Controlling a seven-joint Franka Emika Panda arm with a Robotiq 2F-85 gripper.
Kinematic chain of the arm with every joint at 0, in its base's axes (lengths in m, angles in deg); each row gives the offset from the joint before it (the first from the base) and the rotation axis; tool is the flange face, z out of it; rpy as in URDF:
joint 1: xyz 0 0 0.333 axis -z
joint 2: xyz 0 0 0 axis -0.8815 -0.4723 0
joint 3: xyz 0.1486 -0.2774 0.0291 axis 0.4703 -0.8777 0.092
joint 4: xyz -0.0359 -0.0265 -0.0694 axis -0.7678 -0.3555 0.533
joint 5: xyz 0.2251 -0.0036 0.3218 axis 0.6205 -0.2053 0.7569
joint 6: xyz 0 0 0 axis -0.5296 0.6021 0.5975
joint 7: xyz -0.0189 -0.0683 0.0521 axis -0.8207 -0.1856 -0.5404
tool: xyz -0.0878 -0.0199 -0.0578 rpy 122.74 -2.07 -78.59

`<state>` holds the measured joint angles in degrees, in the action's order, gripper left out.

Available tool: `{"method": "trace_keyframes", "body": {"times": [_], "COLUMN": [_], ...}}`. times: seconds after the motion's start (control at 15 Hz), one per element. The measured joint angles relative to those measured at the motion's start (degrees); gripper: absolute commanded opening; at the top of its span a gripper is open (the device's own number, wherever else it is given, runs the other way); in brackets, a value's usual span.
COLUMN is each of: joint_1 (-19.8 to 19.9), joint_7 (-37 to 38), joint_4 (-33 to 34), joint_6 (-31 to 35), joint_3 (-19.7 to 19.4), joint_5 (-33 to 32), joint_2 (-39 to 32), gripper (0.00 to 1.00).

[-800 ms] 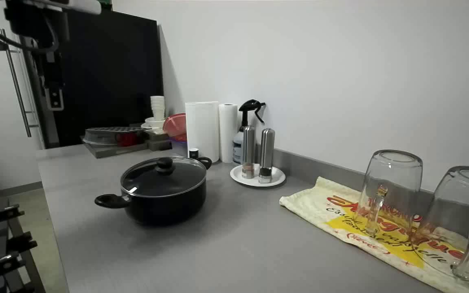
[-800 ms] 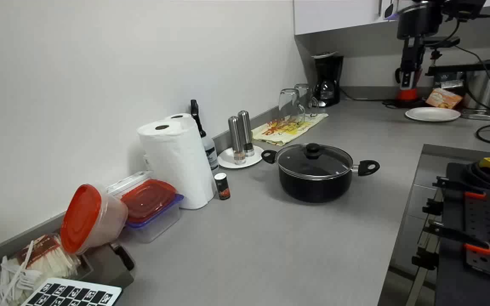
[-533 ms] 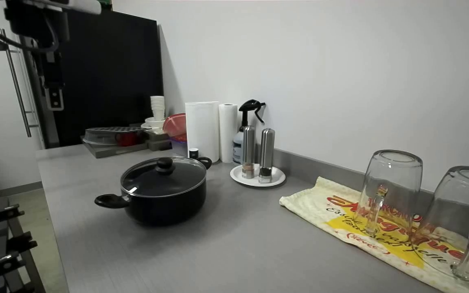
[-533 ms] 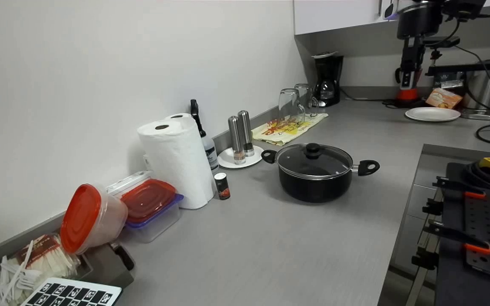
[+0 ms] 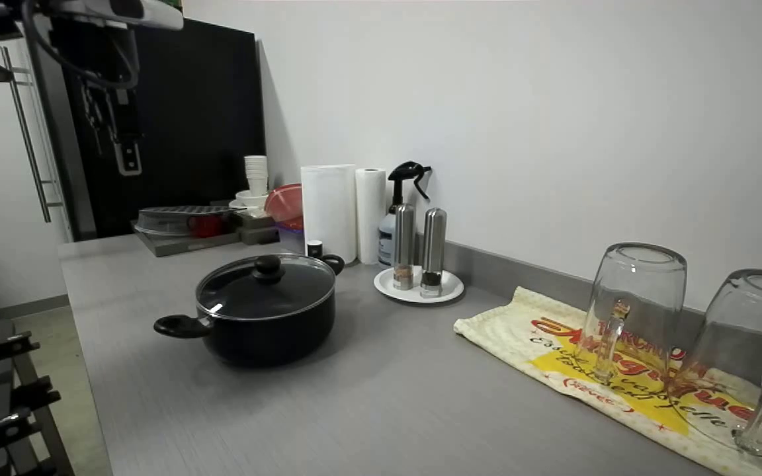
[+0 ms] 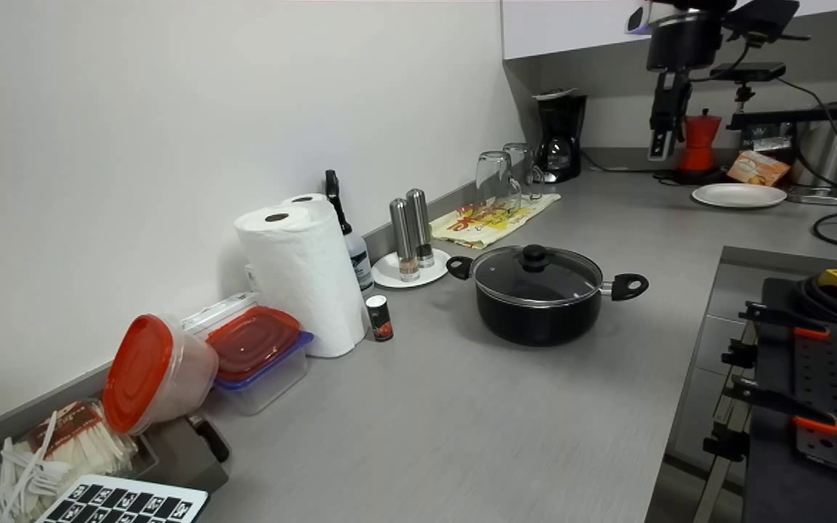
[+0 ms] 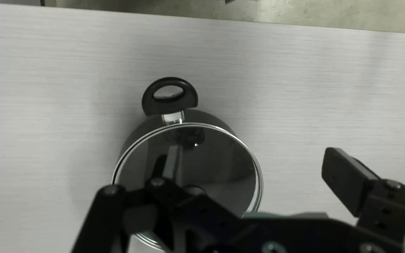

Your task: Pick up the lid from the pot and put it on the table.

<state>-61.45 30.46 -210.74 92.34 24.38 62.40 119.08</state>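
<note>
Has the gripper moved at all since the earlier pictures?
Yes. In an exterior view, the gripper has moved toward the picture's left: it covered part of the red moka pot earlier, and now appears left of it.

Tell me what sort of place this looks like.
Most likely a kitchen or kitchenette: a black cooking pot stands on a long grey countertop, with a coffee maker near the wall in an exterior view.
</note>
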Motion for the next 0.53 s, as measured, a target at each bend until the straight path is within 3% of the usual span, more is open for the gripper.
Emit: {"method": "trace_keyframes", "body": {"times": [0.53], "joint_1": [-3.41], "joint_7": [6.04], "joint_4": [7.56], "joint_6": [17.85], "joint_3": [7.25], "joint_5": [-0.12], "joint_2": [-18.27], "gripper": [1.0]}}
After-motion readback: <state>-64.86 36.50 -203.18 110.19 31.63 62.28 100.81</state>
